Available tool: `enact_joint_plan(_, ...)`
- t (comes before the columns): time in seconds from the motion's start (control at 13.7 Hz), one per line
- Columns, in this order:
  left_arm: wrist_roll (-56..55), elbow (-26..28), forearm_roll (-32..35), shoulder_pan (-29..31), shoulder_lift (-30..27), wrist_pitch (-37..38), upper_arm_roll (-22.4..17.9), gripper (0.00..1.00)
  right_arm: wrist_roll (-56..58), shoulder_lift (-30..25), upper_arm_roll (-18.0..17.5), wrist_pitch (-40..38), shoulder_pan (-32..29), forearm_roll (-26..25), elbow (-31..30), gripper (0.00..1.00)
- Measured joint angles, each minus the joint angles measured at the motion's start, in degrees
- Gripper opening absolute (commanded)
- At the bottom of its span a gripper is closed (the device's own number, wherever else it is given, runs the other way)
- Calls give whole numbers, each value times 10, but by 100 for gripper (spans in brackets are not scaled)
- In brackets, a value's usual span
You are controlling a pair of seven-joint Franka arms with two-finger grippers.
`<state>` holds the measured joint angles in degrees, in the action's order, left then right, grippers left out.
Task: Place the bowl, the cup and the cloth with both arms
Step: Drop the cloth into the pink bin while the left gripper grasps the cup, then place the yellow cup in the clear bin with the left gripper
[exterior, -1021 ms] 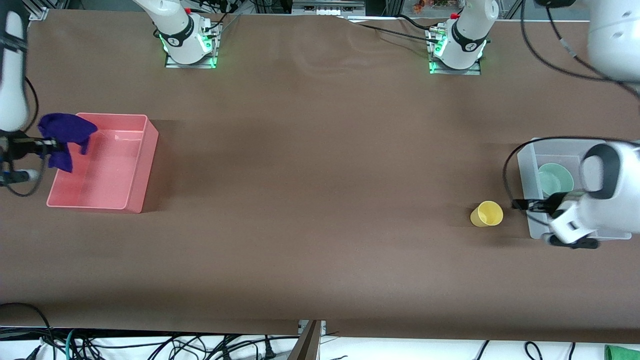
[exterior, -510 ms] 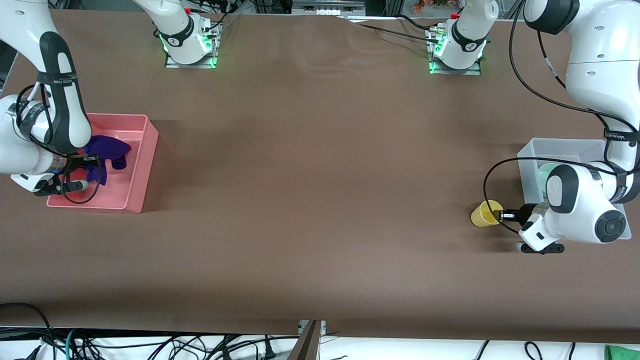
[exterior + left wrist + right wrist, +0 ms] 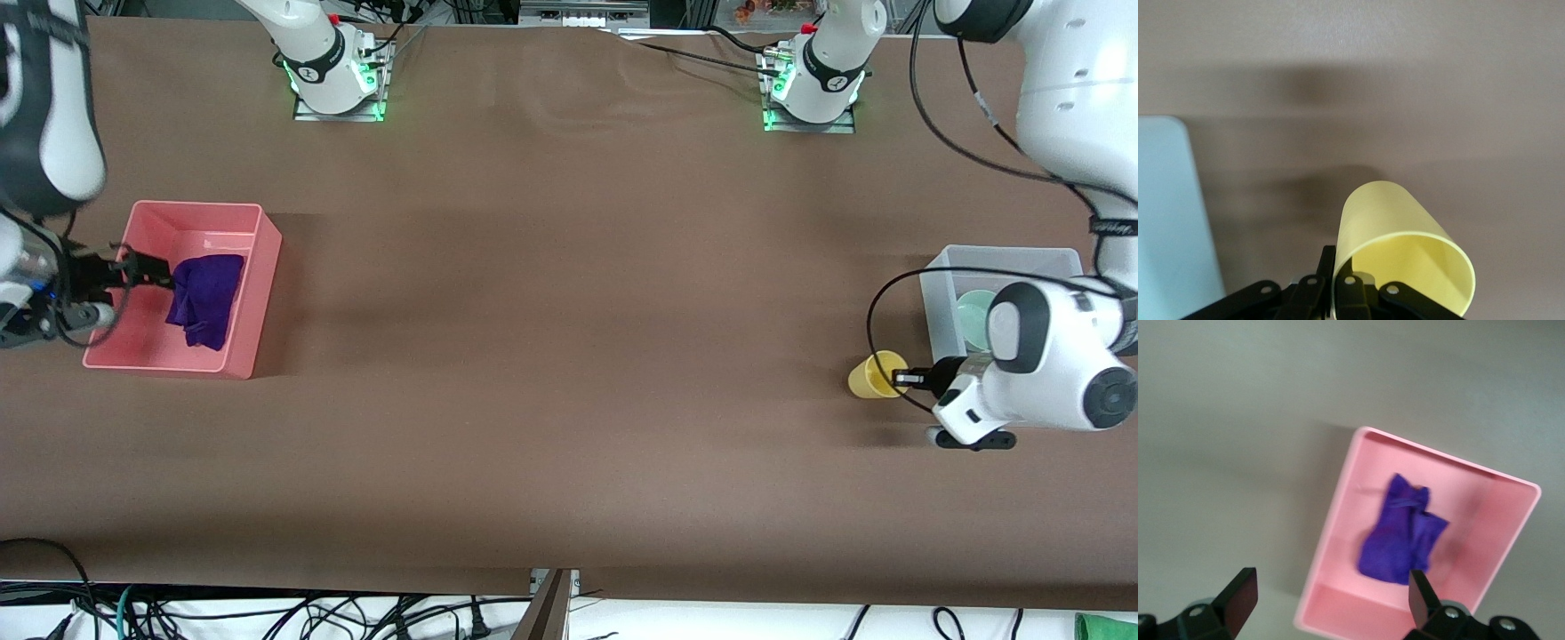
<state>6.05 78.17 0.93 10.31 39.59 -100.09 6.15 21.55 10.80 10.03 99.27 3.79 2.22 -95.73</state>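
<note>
At the left edge of the front view, the right gripper (image 3: 142, 267) hangs over the pink bin (image 3: 258, 293) with its fingers (image 3: 1238, 600) spread wide and holding nothing. The cloth (image 3: 204, 298) lies crumpled inside that bin. At the right of the frame, the left gripper (image 3: 902, 380) is clamped on the rim of the cup (image 3: 873, 375), which is upright beside the clear bin (image 3: 938, 298). The bowl (image 3: 975, 318) sits inside the clear bin, partly hidden by the left arm
</note>
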Motion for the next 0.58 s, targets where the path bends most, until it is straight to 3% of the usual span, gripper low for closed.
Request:
enact_joint_plan(0.15, 51, -1, 48, 4, -44, 36, -6, 0, -108, -21, -37, -48, 2, 2, 15, 100)
enact_joint_plan(0.36, 152, 5, 102, 32, -78, 99, -31, 0, -153, -28, -53, -72, 2, 2, 29, 100)
enact_joint_plan(0.58, 219, 55, 114, 115, -71, 66, -35, 0, -154, -52, -56, -77, 0, -22, 45, 100)
